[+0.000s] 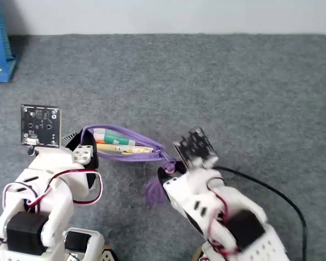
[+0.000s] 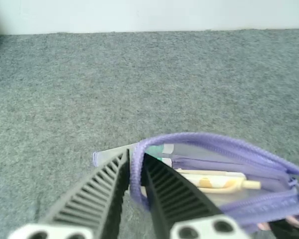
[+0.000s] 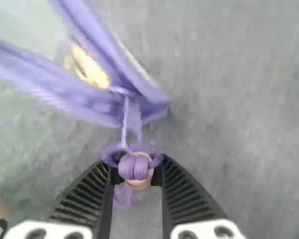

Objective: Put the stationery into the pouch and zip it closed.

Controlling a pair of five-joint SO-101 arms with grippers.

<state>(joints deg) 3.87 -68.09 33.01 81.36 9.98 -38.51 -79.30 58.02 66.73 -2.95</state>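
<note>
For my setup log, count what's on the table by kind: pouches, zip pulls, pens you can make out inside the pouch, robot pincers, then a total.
Purple pouch: 1
Zip pull: 1
Pens told apart inside: 2, green and white pen, cream pen; more may be hidden
Pincers: 2, left pincer, right pincer
Total: 6

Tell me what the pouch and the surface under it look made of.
Pouch: purple zipper band looks like woven fabric, matte; its side panel looks translucent and smooth, likely soft plastic. Surface: grey, matte, fuzzy texture, probably felt or low-pile carpet.
</note>
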